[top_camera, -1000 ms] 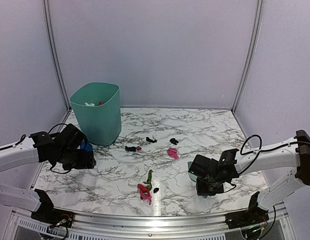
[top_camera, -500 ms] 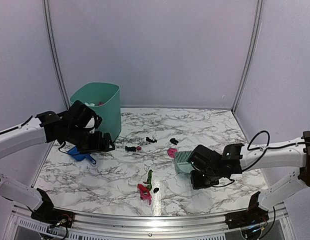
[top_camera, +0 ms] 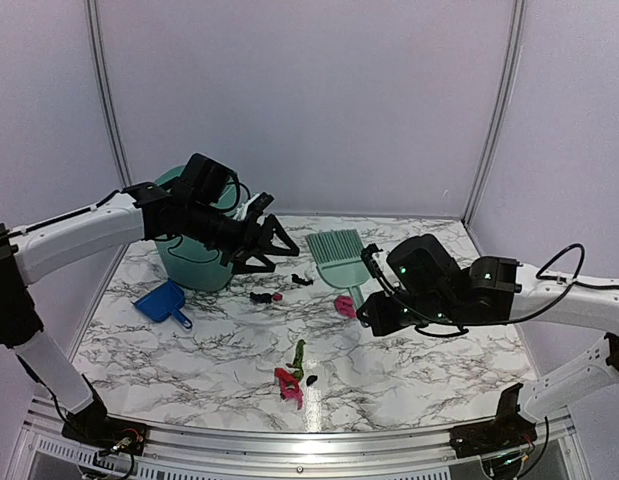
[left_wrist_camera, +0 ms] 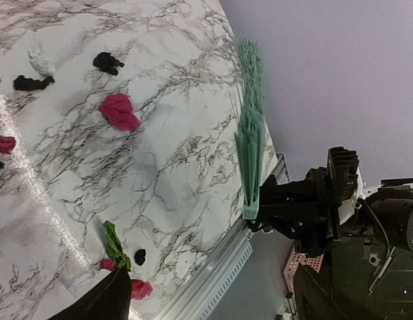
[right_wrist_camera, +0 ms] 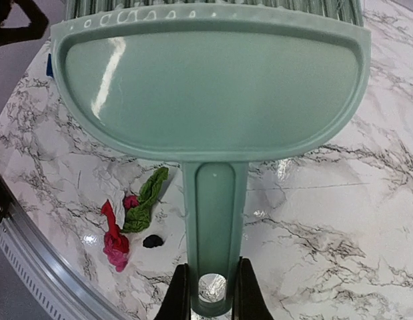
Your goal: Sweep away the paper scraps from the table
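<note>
Paper scraps lie mid-table: a pink one [top_camera: 344,305], black ones [top_camera: 259,297] [top_camera: 301,280], and a green [top_camera: 298,352], red [top_camera: 287,385] and black [top_camera: 312,379] cluster near the front. My right gripper [top_camera: 367,306] is shut on the handle of the mint-green brush [top_camera: 338,257], held above the table with bristles pointing to the back. In the right wrist view the fingers [right_wrist_camera: 181,293] clamp the handle [right_wrist_camera: 213,220], with the green scrap [right_wrist_camera: 145,200] and red scrap [right_wrist_camera: 115,240] below left. My left gripper [top_camera: 272,243] is open and empty, raised beside the bin.
The blue dustpan [top_camera: 161,303] lies on the marble table [top_camera: 439,350] at the left. A teal bin [top_camera: 194,262] stands at the back left, behind my left arm. A metal rail [top_camera: 289,437] runs along the front edge. Walls close the back and sides.
My left gripper let go of the blue dustpan, rose and swung right past the bin. My right gripper lifted the brush and carried it up toward the middle of the table.
</note>
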### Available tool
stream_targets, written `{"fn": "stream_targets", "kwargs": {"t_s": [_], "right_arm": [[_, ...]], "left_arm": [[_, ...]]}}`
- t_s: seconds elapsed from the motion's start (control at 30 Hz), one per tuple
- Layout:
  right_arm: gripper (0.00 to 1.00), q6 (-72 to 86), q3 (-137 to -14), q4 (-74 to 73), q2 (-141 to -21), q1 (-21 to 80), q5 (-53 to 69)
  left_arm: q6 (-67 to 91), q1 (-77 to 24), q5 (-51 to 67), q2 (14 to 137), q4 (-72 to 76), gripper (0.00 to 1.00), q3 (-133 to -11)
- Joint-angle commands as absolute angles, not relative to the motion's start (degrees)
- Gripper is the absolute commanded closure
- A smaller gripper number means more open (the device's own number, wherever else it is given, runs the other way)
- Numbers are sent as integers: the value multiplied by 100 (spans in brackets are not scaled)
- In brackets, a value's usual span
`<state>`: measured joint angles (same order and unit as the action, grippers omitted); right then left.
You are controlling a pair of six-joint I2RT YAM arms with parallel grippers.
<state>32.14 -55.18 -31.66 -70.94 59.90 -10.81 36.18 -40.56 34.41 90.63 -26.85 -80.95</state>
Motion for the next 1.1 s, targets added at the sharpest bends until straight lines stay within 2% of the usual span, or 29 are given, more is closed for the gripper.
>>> {"fn": "stream_targets", "kwargs": {"t_s": [0.0,0.13,0.27,0.33,0.37,0.4,0.43,0.53,0.57,0.67,0.77,0.97,1.07], "right_arm": [[100,2673,-5952,-2825,-7085,6030,-917],[100,2568,-6151,-2786,-7181,6042,-780],[100,2493,-6246,-2837,-7224,6051,-775],[100,2482,-6246,-2848,-7212,6046,-797],[100,2481,-6240,-2845,-7199,6048,-788],[100,2481,-6233,-2848,-7191,6054,-803],[100,2488,-6236,-2860,-7179,6051,-835],[98,2601,-6318,-2855,-7123,6049,-989],[91,2730,-6400,-2911,-7108,6047,-1054],[49,3304,-6580,-2966,-7021,5880,-989],[30,3816,-6420,-2330,-6689,5637,-752],[29,5096,-5580,-41,-5605,5257,-891],[29,5472,-5342,798,-5448,5176,-1036]], "left_arm": [[3860,-4148,4369,9598,-2321,15,-8619],[3894,-4324,4643,10119,-2261,23,-9126],[3928,-4456,4650,10318,-2248,40,-9396],[3937,-4501,4637,10350,-2233,56,-9444],[3962,-4517,4581,10348,-2224,82,-9432],[3971,-4514,4557,10339,-2219,96,-9419],[3999,-4517,4515,10325,-2219,100,-9409],[4084,-4518,4349,10273,-2188,100,-9473],[4135,-4518,4300,10254,-2162,100,-9541],[4304,-4509,4167,10211,-2005,100,-9843],[4633,-4464,4022,10127,-1608,100,-10019],[5890,-4292,4044,9946,15,100,-9856],[6547,-4263,4069,9911,1068,100,-9649]]}}
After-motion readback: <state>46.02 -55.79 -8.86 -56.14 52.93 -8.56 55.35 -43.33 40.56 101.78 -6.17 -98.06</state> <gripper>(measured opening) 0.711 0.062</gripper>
